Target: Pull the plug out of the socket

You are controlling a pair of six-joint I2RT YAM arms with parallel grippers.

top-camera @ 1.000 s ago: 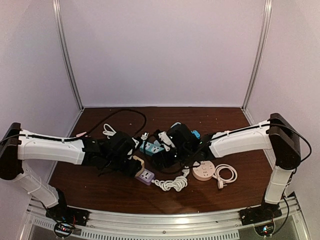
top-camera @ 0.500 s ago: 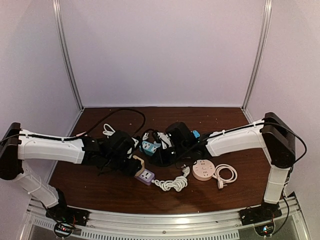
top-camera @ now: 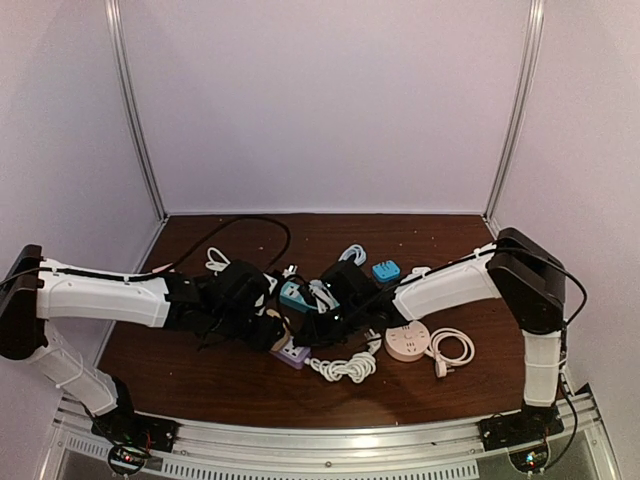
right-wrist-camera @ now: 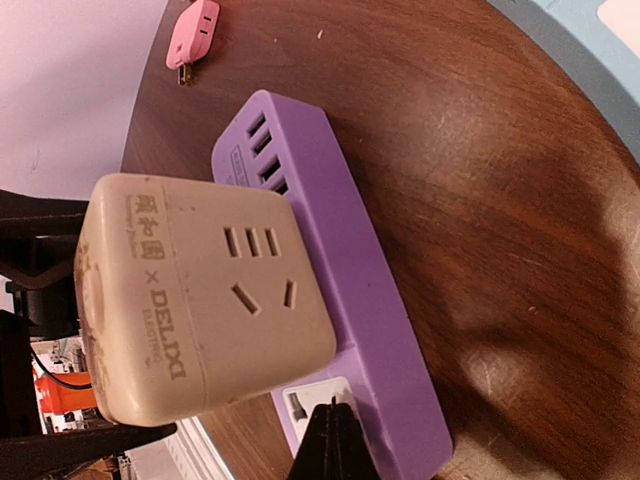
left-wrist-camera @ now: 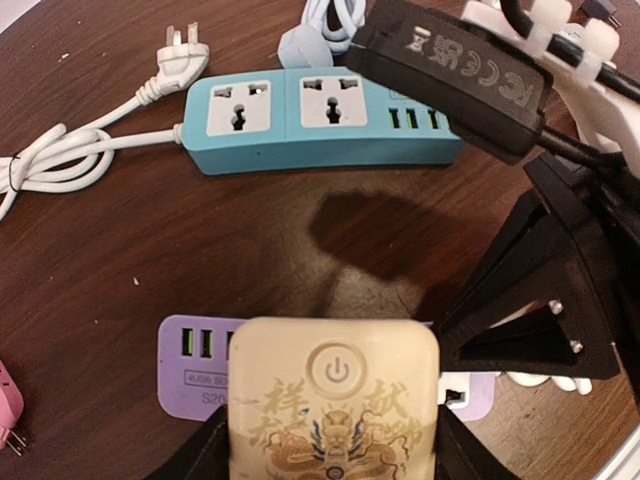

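The plug is a beige cube adapter with a power button and a dragon print. It sits on the top face of the purple socket strip, and its prongs are hidden. My left gripper is shut on the cube, one black finger against each side. My right gripper is shut, its joined tips resting on the white outlet face at the end of the purple strip, beside the cube. From above, both grippers meet over the strip at table centre.
A teal power strip with a white cord lies just beyond the purple one. A black box on my right wrist hangs above it. A pink plug, a coiled white cable, a round pink socket and a blue adapter lie around.
My right arm swung left and down, its gripper went from open to shut, and its tips came onto the purple strip. The left gripper kept its hold on the cube.
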